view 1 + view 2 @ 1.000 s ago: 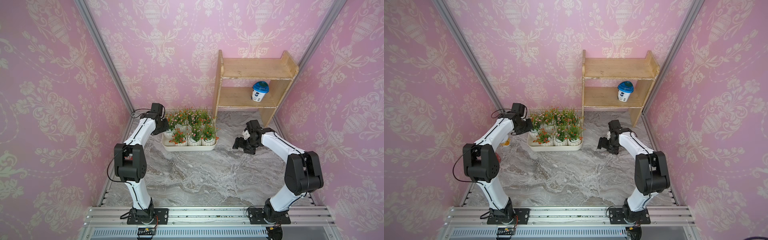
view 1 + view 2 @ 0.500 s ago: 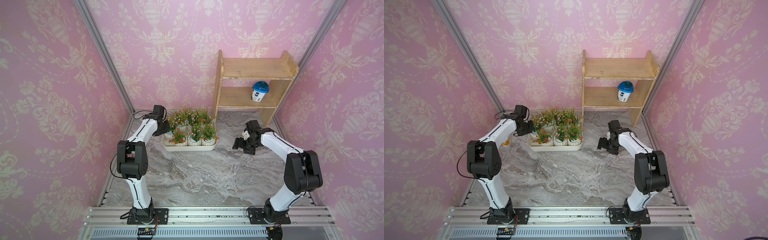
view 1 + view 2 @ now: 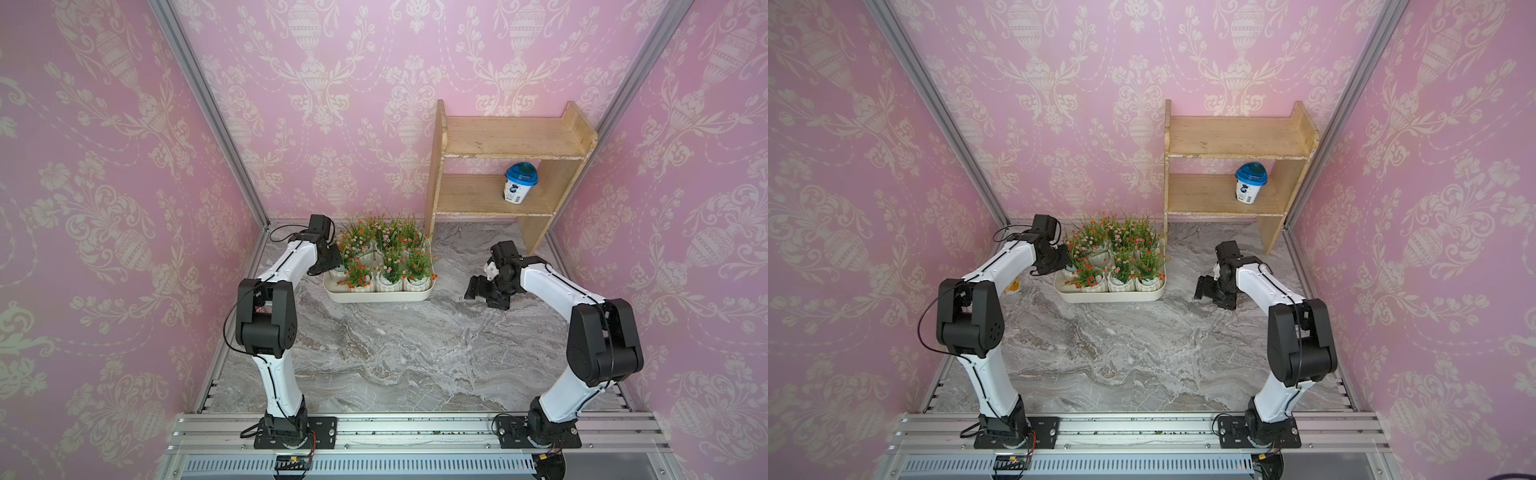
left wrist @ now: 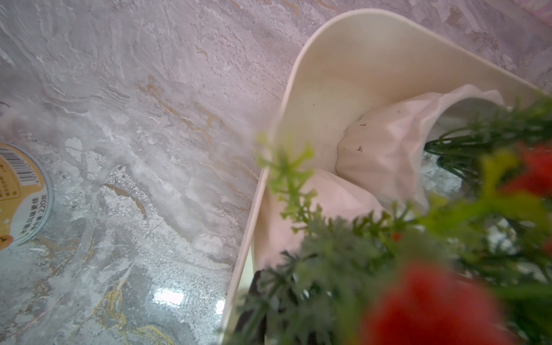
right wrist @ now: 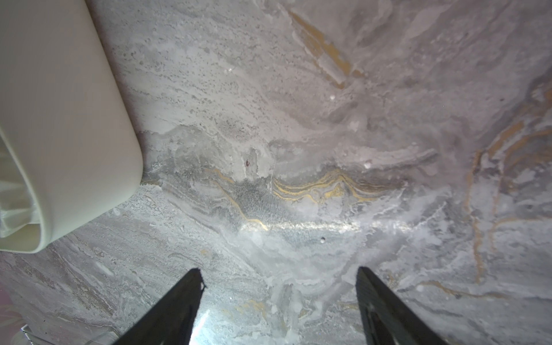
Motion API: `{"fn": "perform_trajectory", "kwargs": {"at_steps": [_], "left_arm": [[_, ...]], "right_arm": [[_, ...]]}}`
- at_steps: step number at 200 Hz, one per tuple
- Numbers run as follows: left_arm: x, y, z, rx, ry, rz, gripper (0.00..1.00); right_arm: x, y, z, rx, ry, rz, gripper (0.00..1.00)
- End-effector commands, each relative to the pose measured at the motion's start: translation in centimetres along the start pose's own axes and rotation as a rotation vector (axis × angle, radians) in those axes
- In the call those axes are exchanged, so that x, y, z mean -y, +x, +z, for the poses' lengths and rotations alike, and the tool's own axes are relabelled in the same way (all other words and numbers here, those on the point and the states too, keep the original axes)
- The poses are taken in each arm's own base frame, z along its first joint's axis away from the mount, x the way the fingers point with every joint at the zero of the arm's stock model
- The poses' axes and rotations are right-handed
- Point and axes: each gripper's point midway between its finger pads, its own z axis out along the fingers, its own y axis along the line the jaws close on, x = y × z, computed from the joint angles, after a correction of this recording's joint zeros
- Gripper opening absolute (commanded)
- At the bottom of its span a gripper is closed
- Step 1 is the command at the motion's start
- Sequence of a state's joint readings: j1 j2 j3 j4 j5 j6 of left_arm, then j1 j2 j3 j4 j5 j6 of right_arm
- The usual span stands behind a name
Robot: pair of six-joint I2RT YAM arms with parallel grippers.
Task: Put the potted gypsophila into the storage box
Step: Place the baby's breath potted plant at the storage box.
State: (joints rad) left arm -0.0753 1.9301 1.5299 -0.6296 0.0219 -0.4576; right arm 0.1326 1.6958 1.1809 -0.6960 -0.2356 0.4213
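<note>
L gripper [image 3: 334,264] sat clenched at the box's [image 3: 374,297] 9 o'clock end, tips buried in sprigs [image 4: 328,254]; couldn't tell if it pinched stems. Flower pots [image 3: 388,266] stood inside the box, one by that end tilted in the wrist view. R gripper [image 5: 277,270] hung spread, empty, over the table [image 5: 328,119] at 3 o'clock. Prob. last drop-in, I judged; next: let go, lift straight w/o snagging sprigs.
</note>
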Motion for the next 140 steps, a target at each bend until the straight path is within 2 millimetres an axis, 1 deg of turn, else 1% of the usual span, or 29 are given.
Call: {"fn": "perform_trajectory", "kwargs": {"at_steps": [1, 17, 31, 52, 65, 73, 74, 76, 81, 104, 140], "left_arm": [[1.1, 1.0, 0.5, -0.027, 0.033, 0.007, 0.02], [1.1, 1.0, 0.5, -0.026, 0.033, 0.006, 0.04], [1.1, 1.0, 0.5, -0.026, 0.032, 0.007, 0.09], [1.0, 1.1, 0.3, -0.027, 0.027, 0.009, 0.1], [0.9, 1.1, 0.1, -0.027, 0.023, 0.009, 0.16], [0.9, 1.2, 0.0, -0.025, 0.023, 0.008, 0.17], [0.9, 1.1, 0.0, -0.023, 0.023, 0.008, 0.17], [0.9, 1.2, -0.1, -0.023, 0.022, 0.009, 0.17], [0.8, 1.1, -0.2, -0.019, 0.021, 0.009, 0.17], [0.7, 1.1, -0.7, -0.016, 0.018, 0.012, 0.23], [0.3, 1.0, -1.9, 0.002, -0.001, 0.017, 0.25]], "right_arm": [[0.2, 0.2, 0.2, -0.01, 0.013, 0.006, 0.83], [0.2, 0.1, 0.2, -0.009, 0.012, 0.006, 0.83], [0.1, 0.1, 0.1, -0.005, 0.01, 0.004, 0.83], [0.1, 0.0, 0.0, -0.001, 0.008, 0.005, 0.83], [0.0, 0.0, -0.1, 0.002, 0.007, 0.004, 0.83], [0.0, 0.0, -0.2, 0.004, 0.006, 0.004, 0.83], [0.0, 0.0, -0.2, 0.004, 0.005, 0.004, 0.83], [0.5, 0.8, 0.3, -0.018, 0.015, 0.01, 0.83], [0.7, 1.0, 0.5, -0.025, 0.019, 0.011, 0.83], [0.5, 1.0, 0.4, -0.022, 0.013, 0.013, 0.83], [0.3, 1.0, -0.2, -0.01, 0.006, 0.013, 0.83]]}}
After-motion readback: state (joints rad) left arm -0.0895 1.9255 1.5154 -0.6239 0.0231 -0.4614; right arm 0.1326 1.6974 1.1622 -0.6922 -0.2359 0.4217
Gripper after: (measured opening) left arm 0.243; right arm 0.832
